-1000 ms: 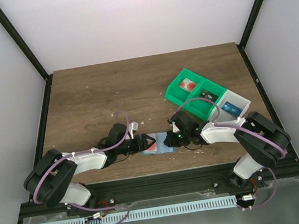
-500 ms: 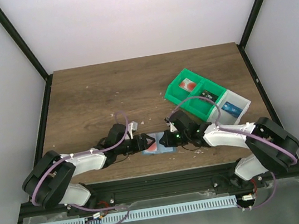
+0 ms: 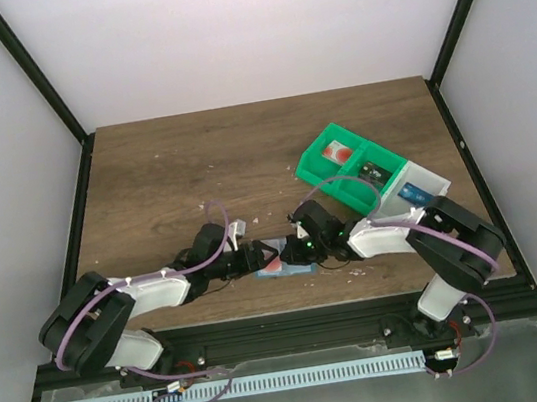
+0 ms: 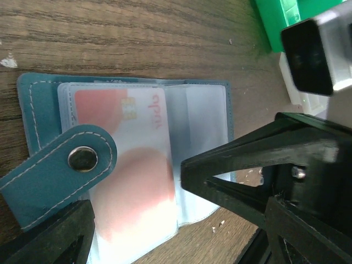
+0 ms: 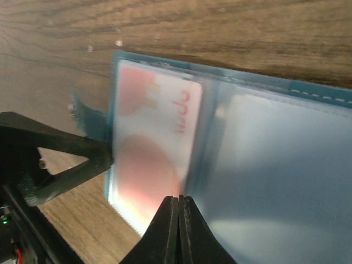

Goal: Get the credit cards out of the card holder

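The teal card holder (image 3: 281,269) lies open on the table between both arms. In the left wrist view its strap with a snap (image 4: 82,159) folds over the left half (image 4: 33,110). A pale credit card (image 4: 132,165) with a red round mark sits in the clear pocket and also shows in the right wrist view (image 5: 154,143). My right gripper (image 5: 179,199) is shut, its tip against the pocket at the card's inner edge (image 4: 187,165). My left gripper (image 4: 170,242) is open across the wallet's near edge, one finger (image 5: 82,151) touching its strap side.
Green-and-white compartment bins (image 3: 366,176) stand at the back right, with small items in them; their corner shows in the left wrist view (image 4: 286,16). Small white crumbs lie on the wood around the wallet. The table's front edge is just in front of both grippers.
My right arm has reached further left, bringing its shut tip onto the wallet's middle. The left gripper and the wallet have stayed put.
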{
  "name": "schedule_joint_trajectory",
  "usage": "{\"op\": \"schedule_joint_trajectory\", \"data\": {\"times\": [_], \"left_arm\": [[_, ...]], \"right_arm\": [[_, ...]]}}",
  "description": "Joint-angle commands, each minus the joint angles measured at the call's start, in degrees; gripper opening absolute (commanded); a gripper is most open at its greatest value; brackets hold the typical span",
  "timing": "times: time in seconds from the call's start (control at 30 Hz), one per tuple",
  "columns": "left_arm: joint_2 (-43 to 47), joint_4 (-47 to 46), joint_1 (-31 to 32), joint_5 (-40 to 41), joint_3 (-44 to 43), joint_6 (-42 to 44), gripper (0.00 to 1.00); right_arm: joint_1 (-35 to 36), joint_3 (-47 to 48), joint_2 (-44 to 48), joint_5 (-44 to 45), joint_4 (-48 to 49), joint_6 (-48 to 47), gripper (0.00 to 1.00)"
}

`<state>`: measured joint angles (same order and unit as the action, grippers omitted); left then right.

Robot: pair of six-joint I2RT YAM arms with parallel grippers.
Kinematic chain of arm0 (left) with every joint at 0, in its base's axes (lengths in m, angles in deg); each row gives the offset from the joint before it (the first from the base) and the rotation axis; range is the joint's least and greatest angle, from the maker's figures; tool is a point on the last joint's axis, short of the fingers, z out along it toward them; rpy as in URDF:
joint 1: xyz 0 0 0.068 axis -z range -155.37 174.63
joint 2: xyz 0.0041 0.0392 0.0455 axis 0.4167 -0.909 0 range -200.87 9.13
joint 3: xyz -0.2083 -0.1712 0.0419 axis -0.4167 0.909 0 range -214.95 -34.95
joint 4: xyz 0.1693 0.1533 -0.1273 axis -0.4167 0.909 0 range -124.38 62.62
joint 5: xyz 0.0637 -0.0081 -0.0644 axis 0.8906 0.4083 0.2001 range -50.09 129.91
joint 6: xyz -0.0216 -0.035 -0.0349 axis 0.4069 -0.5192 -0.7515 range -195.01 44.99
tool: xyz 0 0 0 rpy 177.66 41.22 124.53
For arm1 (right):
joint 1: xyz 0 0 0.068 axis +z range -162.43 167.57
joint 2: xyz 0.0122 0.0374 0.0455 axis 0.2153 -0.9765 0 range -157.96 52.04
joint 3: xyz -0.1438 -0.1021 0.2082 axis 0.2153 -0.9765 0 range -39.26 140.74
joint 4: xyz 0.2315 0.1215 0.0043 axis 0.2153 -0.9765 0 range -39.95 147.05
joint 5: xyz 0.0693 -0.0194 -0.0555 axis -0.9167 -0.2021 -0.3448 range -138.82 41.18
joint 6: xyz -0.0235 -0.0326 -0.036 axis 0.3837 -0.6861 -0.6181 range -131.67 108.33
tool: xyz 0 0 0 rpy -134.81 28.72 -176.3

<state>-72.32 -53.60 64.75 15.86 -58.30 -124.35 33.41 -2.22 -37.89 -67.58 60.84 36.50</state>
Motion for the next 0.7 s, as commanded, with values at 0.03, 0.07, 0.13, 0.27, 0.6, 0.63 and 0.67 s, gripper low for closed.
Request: {"op": "schedule_joint_trajectory", "data": {"times": [0.03,0.07,0.13,0.27,0.6,0.63,0.67], "left_arm": [[0.97,-1.57,-0.22,0.13,1.13,-0.49,0.87],[1.09,-1.46,-0.24,0.15,1.12,-0.47,0.87],[1.41,-1.05,-0.26,0.19,1.09,-0.19,0.87],[1.82,-1.00,-0.38,0.30,0.81,0.09,0.87],[3.48,4.11,-0.39,3.16,-1.18,2.07,0.87],[3.75,4.37,-0.42,3.40,-1.17,2.10,0.88],[3.95,4.45,-0.46,3.60,-1.07,2.11,0.88]], "right_arm": [[0.39,0.59,-3.18,1.75,0.84,0.83,0.00],[0.39,0.03,-3.49,2.28,0.87,0.81,0.01],[0.39,-1.38,-4.02,3.09,1.01,0.92,0.00],[0.39,-2.46,-5.40,3.31,1.39,0.95,0.01],[0.39,-3.98,-5.51,3.71,2.36,1.44,0.00],[0.39,-3.92,-5.46,3.76,2.32,1.49,0.01],[0.39,-3.97,-5.48,3.74,2.35,1.45,0.00]]}}
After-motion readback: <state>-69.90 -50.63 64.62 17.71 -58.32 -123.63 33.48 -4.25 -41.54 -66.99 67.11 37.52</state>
